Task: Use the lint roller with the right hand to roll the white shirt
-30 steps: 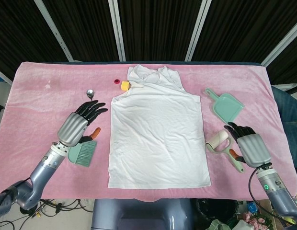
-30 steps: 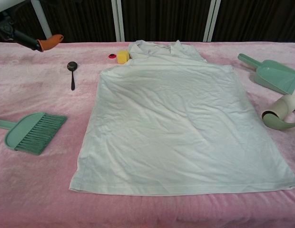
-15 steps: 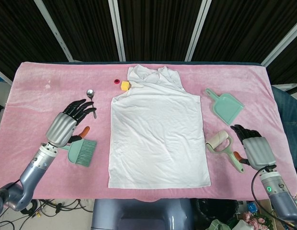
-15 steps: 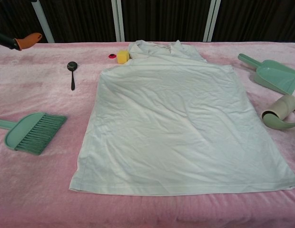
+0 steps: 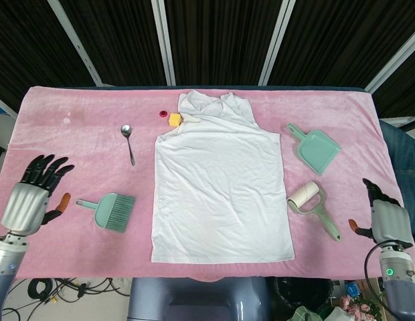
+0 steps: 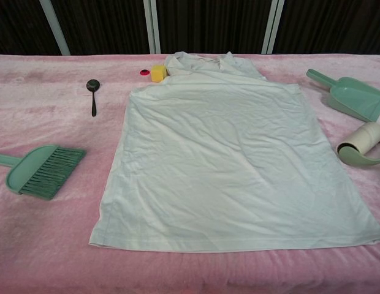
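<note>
Roller [image 5: 306,198] pale, green-handled, beside white shirt [image 5: 219,180] | right hand [image 5: 386,219] fingers unclear | left hand [image 5: 32,192] fingers wide

White shirt [image 5: 221,194] flat mid-table, green lint roller [image 5: 309,203] lying just off its right hem

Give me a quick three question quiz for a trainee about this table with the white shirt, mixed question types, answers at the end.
1. True or false: the right robot hand is holding the pale lint roller with the green handle.
2. Multiple choice: What lies on the pink cloth nearest the white sleeveless shirt's collar? A) green dustpan B) yellow block C) green hand brush
3. Fill in: the metal spoon lies on the shirt's ____ side in the head view.

Key: 1 false, both the right and left robot hand are empty and off to the sides. 2 B. 3 left.
</note>
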Robot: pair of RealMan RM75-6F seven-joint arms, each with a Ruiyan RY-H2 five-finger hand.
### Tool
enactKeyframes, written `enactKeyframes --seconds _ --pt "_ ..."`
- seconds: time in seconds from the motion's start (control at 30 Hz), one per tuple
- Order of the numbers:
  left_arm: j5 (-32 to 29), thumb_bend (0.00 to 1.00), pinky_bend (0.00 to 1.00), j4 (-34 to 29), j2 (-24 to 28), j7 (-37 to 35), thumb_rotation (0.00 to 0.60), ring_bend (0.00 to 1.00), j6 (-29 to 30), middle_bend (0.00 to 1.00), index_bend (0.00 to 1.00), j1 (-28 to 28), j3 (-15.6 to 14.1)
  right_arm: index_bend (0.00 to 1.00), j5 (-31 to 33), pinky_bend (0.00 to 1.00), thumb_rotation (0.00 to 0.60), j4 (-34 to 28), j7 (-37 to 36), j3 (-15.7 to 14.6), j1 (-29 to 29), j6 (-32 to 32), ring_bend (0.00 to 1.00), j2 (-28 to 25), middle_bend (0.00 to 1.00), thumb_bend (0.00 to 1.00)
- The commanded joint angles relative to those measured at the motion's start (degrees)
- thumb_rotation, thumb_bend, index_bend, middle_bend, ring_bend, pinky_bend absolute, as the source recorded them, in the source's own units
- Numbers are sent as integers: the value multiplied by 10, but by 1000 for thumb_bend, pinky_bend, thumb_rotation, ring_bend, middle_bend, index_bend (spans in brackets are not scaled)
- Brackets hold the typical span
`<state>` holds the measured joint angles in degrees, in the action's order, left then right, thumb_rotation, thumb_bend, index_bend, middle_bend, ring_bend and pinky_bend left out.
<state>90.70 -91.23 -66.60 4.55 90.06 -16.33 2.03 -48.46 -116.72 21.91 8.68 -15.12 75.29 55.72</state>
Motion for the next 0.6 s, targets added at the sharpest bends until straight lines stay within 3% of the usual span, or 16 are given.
enactKeyframes --seconds 0.03,0.23,0.6 --pt "-20 424 47 25 -6 2 600 53 28 137 189 32 -9 98 36 241 600 -30 22 -8 35 86 262 37 144 156" --pt "-57 424 48 47 -12 -25 600 53 10 128 185 56 -18 116 55 245 600 -33 33 -21 45 107 268 93 153 155" --pt "-71 424 48 51 -12 -32 600 53 -27 125 183 53 -11 163 122 245 600 37 78 4 11 98 280 195 177 93"
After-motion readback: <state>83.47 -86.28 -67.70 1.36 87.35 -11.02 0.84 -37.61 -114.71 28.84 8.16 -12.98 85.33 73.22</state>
